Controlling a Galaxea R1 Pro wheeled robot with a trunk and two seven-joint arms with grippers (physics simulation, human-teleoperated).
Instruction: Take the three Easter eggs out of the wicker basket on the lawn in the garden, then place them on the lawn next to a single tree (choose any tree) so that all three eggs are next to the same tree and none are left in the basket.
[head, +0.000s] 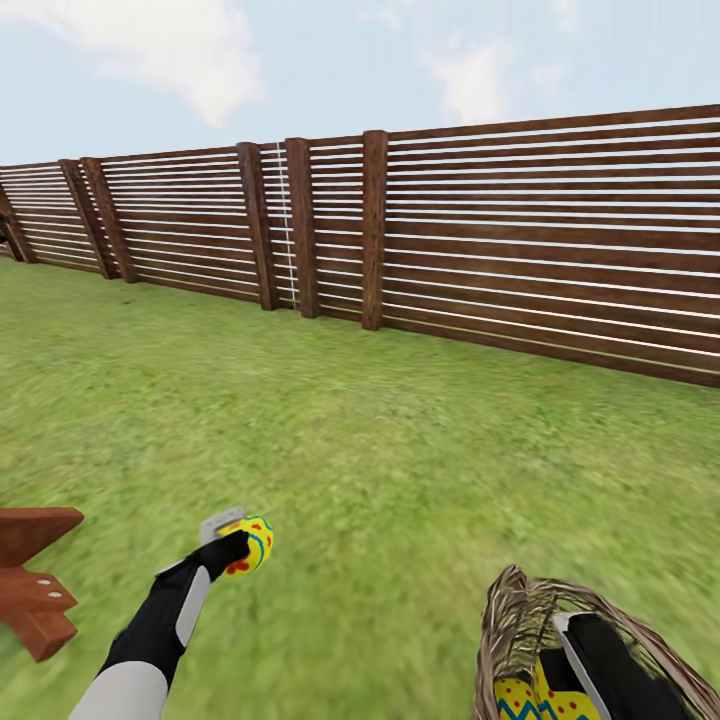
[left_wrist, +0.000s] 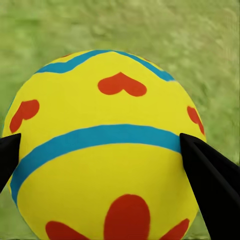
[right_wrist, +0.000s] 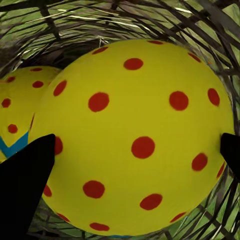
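We hold one Easter egg (head: 250, 543) clamped in the left fingers (left_wrist: 207, 172) above the lawn (head: 400, 450), lifted clear for carrying to a tree. Right fingers (right_wrist: 27, 185) straddle the dotted egg (right_wrist: 135, 135) inside the wicker basket (head: 510, 610) (grip not confirmable), third egg (right_wrist: 22, 105) beside it.

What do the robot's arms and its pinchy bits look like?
The left arm has a pale grey lower section, then black with a grey panel, ending in a black end effector. The right arm is black with a pale stripe. The fingertips are plain black wedges.
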